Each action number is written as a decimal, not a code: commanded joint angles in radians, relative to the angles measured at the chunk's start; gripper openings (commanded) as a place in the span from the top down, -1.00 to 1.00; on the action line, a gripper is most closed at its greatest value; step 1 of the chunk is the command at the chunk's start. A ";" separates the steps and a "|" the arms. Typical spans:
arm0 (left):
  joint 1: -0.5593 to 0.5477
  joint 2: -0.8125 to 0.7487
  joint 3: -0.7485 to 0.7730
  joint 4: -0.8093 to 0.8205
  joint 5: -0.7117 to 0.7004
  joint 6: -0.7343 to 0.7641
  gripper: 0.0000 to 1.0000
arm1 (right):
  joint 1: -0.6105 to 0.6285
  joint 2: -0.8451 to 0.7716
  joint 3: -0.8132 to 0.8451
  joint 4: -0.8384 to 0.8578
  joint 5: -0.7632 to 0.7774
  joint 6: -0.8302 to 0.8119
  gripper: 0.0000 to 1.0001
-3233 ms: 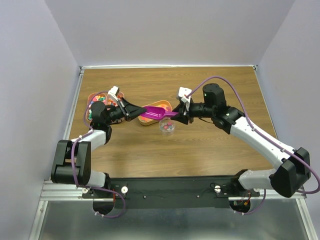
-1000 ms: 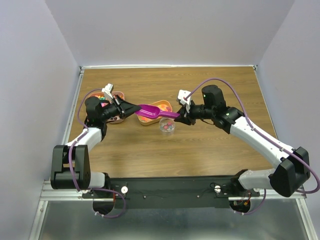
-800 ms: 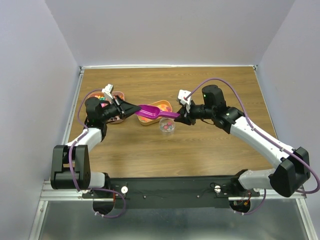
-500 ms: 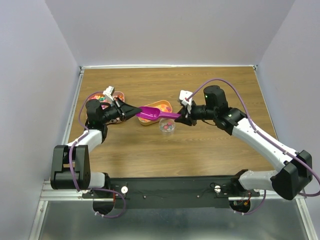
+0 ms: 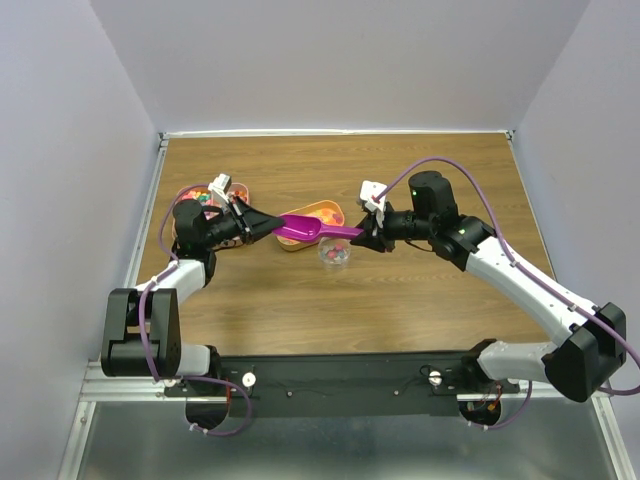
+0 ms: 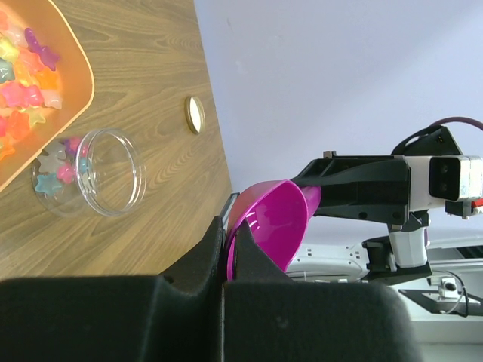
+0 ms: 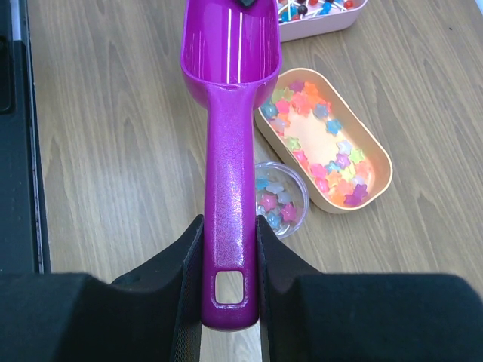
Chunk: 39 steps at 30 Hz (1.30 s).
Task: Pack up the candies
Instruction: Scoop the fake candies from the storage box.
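Note:
The candies are small star-shaped multicoloured sweets [image 7: 324, 143] in an oblong peach tray [image 7: 377, 151], with a few in a clear round jar [image 7: 290, 197] beside it. My right gripper [image 7: 229, 234] is shut on the handle of a magenta scoop [image 7: 229, 151], held level above the table. My left gripper [image 6: 226, 230] is shut on the front rim of the scoop's bowl [image 6: 275, 226]; no sweets show in the bowl. In the top view the scoop [image 5: 305, 228] spans between the left gripper [image 5: 272, 226] and the right gripper [image 5: 362, 236], over the tray [image 5: 330, 209] and behind the jar [image 5: 334, 253].
A pink tray [image 5: 200, 192] of other small coloured pieces sits at the left under the left arm; it also shows in the right wrist view [image 7: 324, 19]. A small round disc [image 6: 195, 115] lies on the wood beyond the jar [image 6: 98, 181]. Walls enclose three sides.
The scoop has stayed above the peach tray and shifted only slightly since three seconds ago. In the last second both arms have barely moved; both grips are unchanged.

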 commanded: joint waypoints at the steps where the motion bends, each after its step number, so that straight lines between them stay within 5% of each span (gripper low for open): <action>1: 0.006 0.022 -0.027 -0.012 -0.042 0.027 1.00 | 0.003 -0.046 0.032 0.005 -0.042 0.007 0.63; 7: 0.006 0.025 -0.019 -0.012 -0.036 0.027 1.00 | 0.003 -0.043 0.032 0.012 -0.045 0.010 0.49; 8: 0.006 0.027 -0.018 -0.012 -0.036 0.027 1.00 | 0.003 -0.043 0.034 0.012 -0.048 0.011 0.53; 9: 0.006 0.029 -0.016 -0.012 -0.033 0.027 1.00 | 0.003 -0.041 0.035 0.012 -0.050 0.011 0.86; 10: 0.006 0.030 -0.016 -0.010 -0.032 0.027 1.00 | 0.003 -0.040 0.035 0.012 -0.050 0.011 0.98; 14: 0.006 0.030 -0.013 -0.010 -0.030 0.029 0.98 | 0.003 -0.041 0.029 0.010 -0.047 0.017 0.99; 21: 0.007 0.022 0.059 -0.074 -0.027 0.095 0.07 | 0.003 -0.072 0.020 -0.010 0.010 0.011 0.99; 26: 0.083 0.039 0.169 -0.357 -0.044 0.308 -0.18 | 0.003 -0.039 0.055 -0.100 0.114 -0.055 0.99; 31: 0.125 0.076 0.367 -0.737 -0.244 0.698 -0.20 | -0.006 0.026 0.107 -0.217 0.215 -0.144 0.99; 39: 0.038 0.062 0.407 -0.927 -0.654 0.860 -0.16 | -0.098 0.170 0.288 -0.370 0.222 -0.265 0.99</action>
